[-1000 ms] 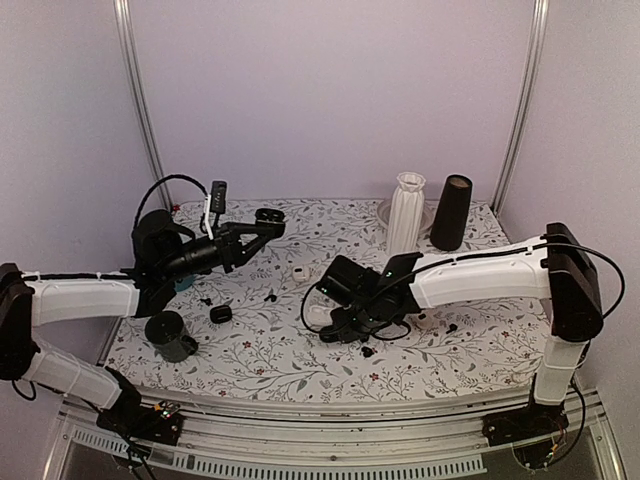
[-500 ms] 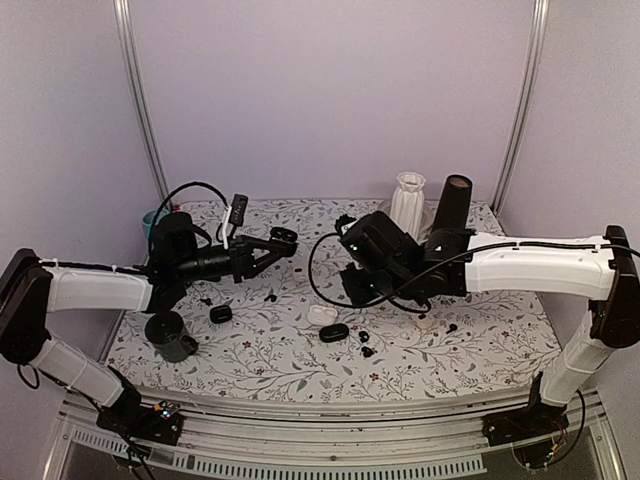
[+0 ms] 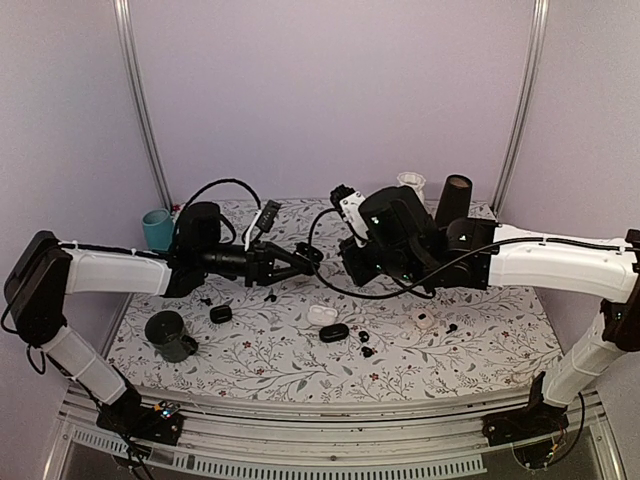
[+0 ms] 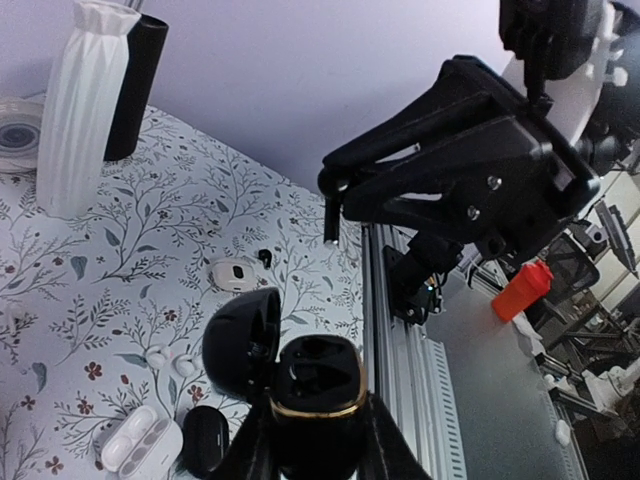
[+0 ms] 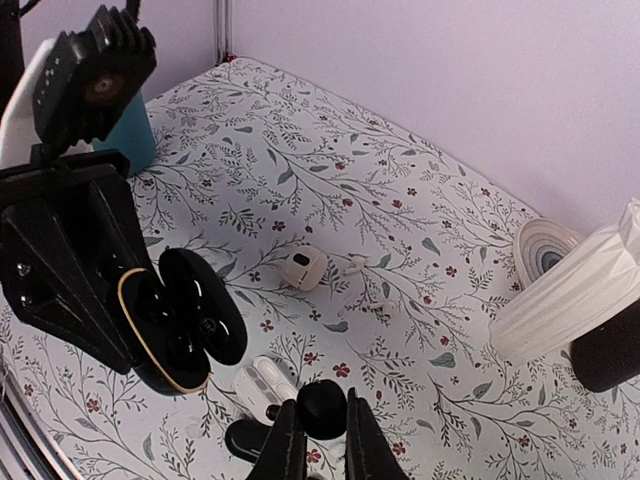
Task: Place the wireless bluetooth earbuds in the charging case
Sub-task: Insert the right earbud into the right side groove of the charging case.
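Observation:
An open black charging case (image 4: 318, 385) with a gold rim is clamped in my left gripper (image 4: 316, 440), lid swung out to the left and both wells facing my right gripper. In the top view this gripper (image 3: 306, 258) hovers over the table's middle. My right gripper (image 5: 320, 428) is shut on a black earbud (image 5: 322, 405) and hangs in the air just right of the case (image 5: 175, 330). In the top view the right gripper (image 3: 347, 266) faces the left one, a small gap apart. More black earbuds (image 3: 368, 350) lie loose on the table.
On the floral table lie a white open case (image 3: 322, 314), a black shut case (image 3: 334, 332), another black case (image 3: 221, 314) and a round white case (image 3: 425, 320). A black cup (image 3: 170, 335), teal cup (image 3: 156, 228), white vase (image 3: 410, 183) and black cylinder (image 3: 452, 212) stand around.
The right arm has risen from the table with the earbud. The left arm has carried the open case to the right, toward it.

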`<state>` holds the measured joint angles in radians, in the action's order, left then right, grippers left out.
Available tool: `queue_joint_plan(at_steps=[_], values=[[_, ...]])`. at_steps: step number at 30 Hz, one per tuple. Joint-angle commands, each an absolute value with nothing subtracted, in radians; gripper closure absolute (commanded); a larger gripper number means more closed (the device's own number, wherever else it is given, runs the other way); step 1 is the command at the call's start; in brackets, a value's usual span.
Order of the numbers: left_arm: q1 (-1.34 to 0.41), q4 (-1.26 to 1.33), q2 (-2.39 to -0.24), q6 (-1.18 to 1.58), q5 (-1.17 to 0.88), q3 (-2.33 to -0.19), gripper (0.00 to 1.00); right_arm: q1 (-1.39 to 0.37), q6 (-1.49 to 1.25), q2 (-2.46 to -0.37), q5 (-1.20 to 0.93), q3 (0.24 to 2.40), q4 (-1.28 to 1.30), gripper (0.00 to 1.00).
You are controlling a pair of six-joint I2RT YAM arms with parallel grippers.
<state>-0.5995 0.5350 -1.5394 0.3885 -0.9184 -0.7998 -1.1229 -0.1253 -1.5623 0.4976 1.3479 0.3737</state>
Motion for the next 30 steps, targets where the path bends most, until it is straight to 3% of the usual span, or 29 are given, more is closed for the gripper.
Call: queue_joint_plan(at_steps=[1,30], values=[[-0.615,0.512,-1.564,0.403,-1.019,-0.851,1.00,-1.143,-0.037,-1.517,0.460,1.362,0.294,0.92],[-0.629,0.549,-1.521,0.492,-1.055,-0.887,1.00,-1.215,0.109,-1.574,0.530,1.341,0.307,0.92]])
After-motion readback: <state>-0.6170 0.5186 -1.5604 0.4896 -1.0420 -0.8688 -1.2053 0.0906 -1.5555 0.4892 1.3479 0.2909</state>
